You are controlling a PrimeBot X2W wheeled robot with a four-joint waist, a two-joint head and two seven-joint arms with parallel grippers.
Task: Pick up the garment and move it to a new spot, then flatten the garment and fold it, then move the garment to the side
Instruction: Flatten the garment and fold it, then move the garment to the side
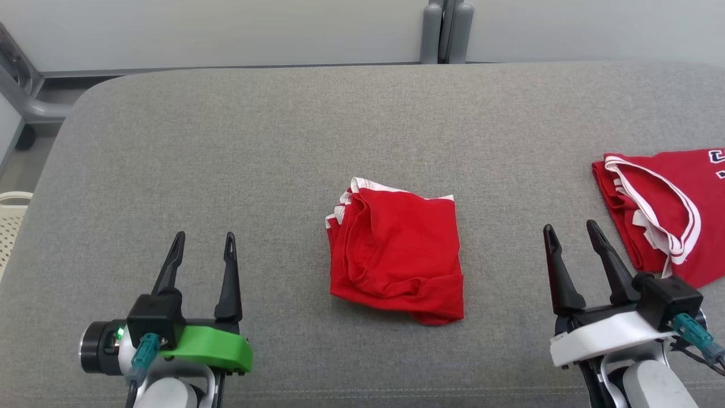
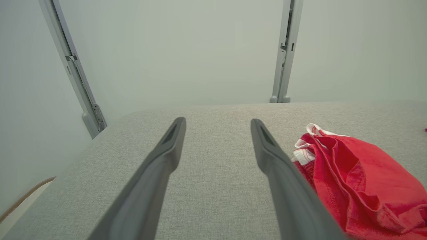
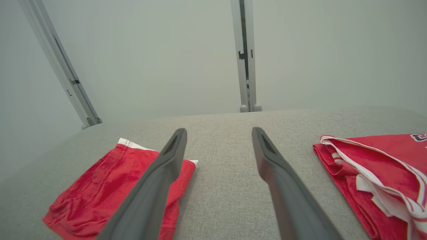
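left gripper (image 1: 205, 236) wide, empty | right gripper (image 1: 570, 226) wide, empty | risk: pinching one layer may unfold the garment (image 1: 396, 255); reaching wide may snag the jersey (image 1: 662, 209)

Seemingly a bare test lab: a wide grey fabric-covered table (image 1: 226, 141) with plain pale wall panels (image 1: 226, 28) and grey metal posts (image 1: 447, 31) at its far side.

Jersey (image 1: 702, 187) runs off the right edge, lettering cut short. Basket (image 1: 11, 221) clipped at the left edge. In the right wrist view a finger (image 3: 155, 186) hides part of the garment (image 3: 96, 193)
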